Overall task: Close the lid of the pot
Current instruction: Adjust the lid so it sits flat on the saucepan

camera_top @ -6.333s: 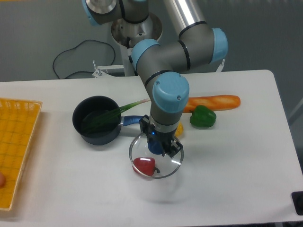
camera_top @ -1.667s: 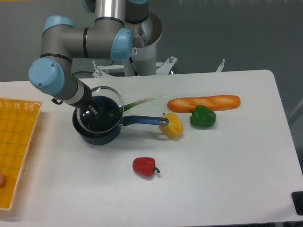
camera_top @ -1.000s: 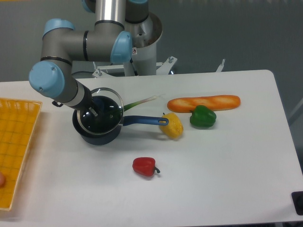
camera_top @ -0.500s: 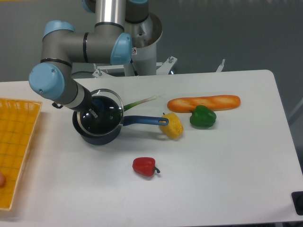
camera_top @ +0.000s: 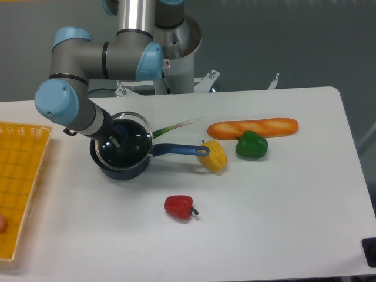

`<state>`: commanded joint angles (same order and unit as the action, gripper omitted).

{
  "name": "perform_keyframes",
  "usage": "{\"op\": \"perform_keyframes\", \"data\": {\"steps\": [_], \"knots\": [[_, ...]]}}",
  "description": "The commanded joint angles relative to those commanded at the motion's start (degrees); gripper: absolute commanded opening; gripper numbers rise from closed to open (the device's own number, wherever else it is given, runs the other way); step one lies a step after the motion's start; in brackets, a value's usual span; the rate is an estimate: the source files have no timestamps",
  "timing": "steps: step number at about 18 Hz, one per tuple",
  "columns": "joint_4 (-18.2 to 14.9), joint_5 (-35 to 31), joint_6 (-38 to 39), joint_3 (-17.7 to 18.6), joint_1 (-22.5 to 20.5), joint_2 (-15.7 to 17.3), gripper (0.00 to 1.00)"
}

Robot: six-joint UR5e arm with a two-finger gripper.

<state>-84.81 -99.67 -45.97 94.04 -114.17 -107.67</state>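
Half the blue knob (camera_top: 122, 129) hides behind the hand (camera_top: 117, 136) gripping the lid (camera_top: 124, 141).

The arm is being seen reaching from its base at the back of the tabletop (camera_top: 282, 194) toward the left side. The upper link is being held almost horizontal, and the wrist with its light blue caps is being bent downward and to the right. The hand (camera_top: 119, 136) is being pointed down at a slant, and its fingers are being kept closed on the knob of the lid (camera_top: 132, 140).
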Motion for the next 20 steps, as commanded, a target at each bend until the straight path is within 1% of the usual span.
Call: {"op": "perform_keyframes", "data": {"steps": [11,14,15,16,20], "knots": [[-0.1,0.1,0.1,0.3,0.0,0.0,0.46],[-0.1,0.0,0.1,0.3,0.4,-0.4,0.49],[-0.1,0.0,0.1,0.3,0.4,-0.4,0.53],[-0.1,0.0,0.1,0.3,0.4,-0.4,0.54],[-0.1,0.1,0.1,0.3,0.6,-0.4,0.57]]}}
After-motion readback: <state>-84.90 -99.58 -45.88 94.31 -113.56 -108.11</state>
